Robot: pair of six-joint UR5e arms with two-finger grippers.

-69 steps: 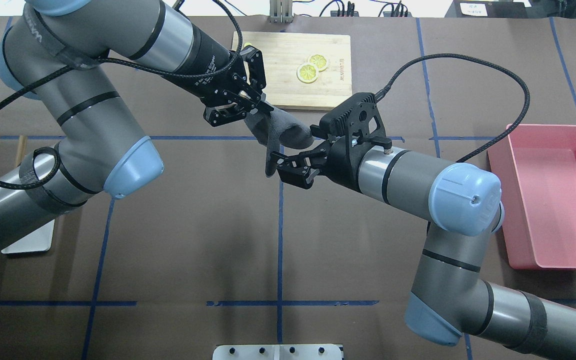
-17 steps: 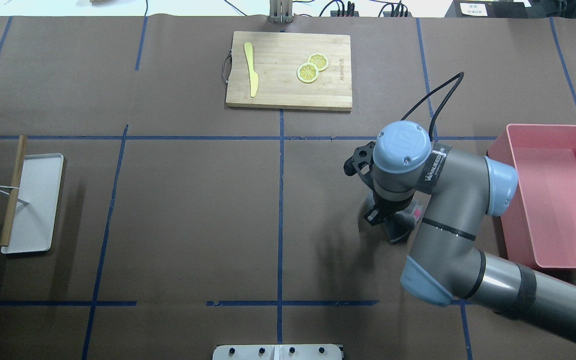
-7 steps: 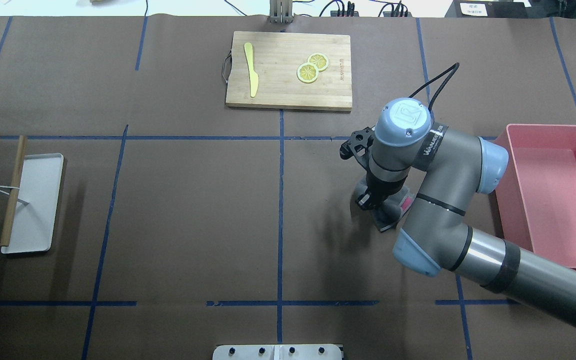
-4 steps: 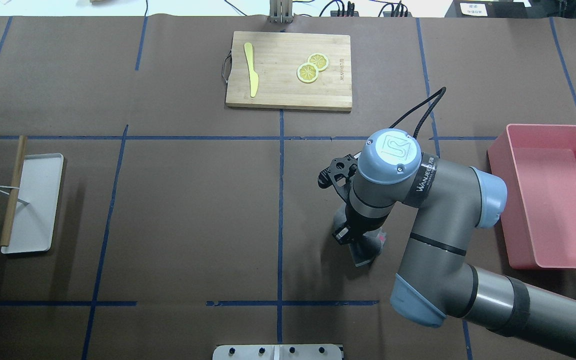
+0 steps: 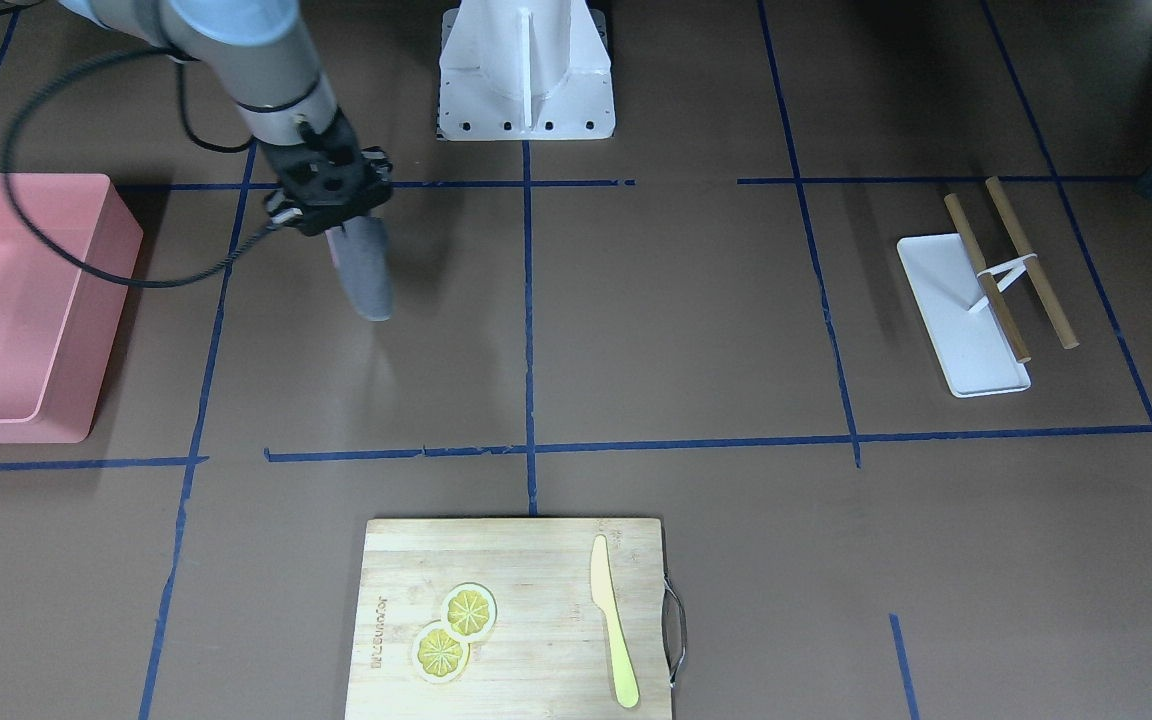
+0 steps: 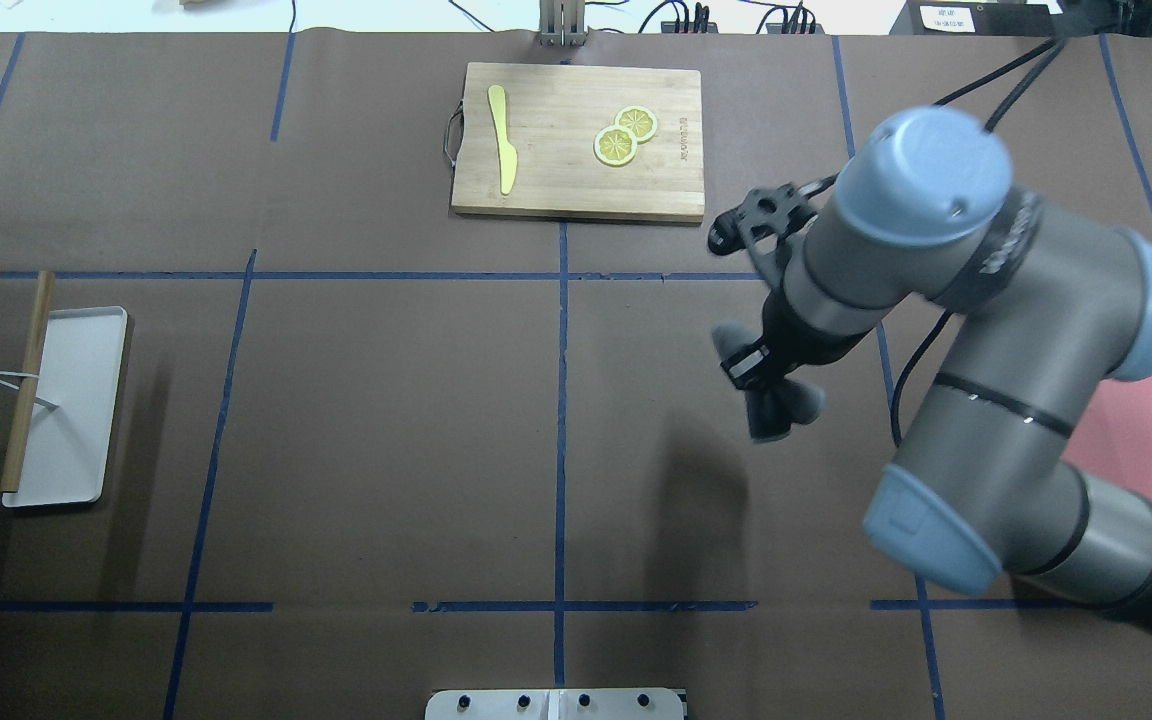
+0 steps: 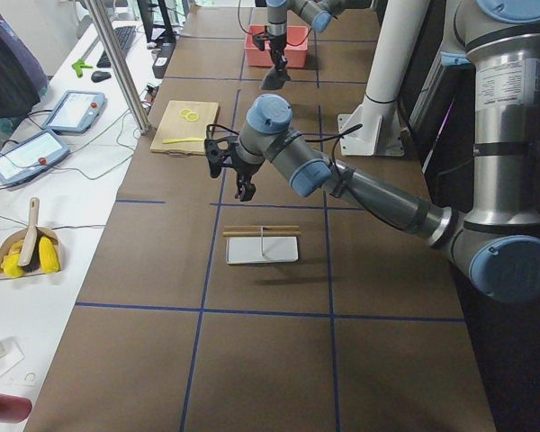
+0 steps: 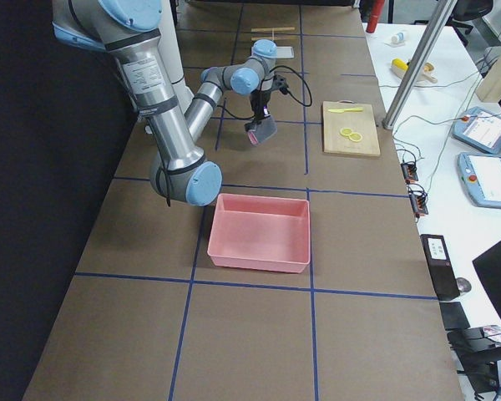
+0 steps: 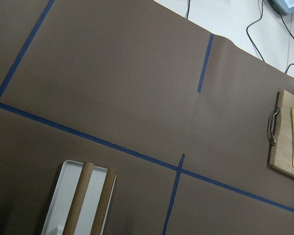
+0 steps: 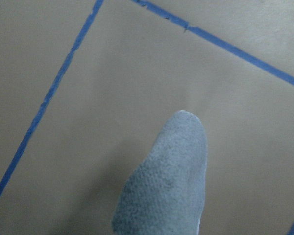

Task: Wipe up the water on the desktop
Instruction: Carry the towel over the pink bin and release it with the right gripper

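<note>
Brown desktop [image 6: 386, 400] with blue tape grid; grey cloth [image 5: 366, 268] held at upper left of the front-facing view.
The cloth is clamped in the closed right gripper [image 5: 341, 218] and hangs limp, apparently clear of the surface. No water can be made out. The left gripper [image 7: 242, 187] is open. If too little contact is made, only the tip would drag, and water could be smeared or missed.

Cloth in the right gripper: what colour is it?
The cloth is grey with a pink part; it shows best in the right wrist-mounted view.
</note>
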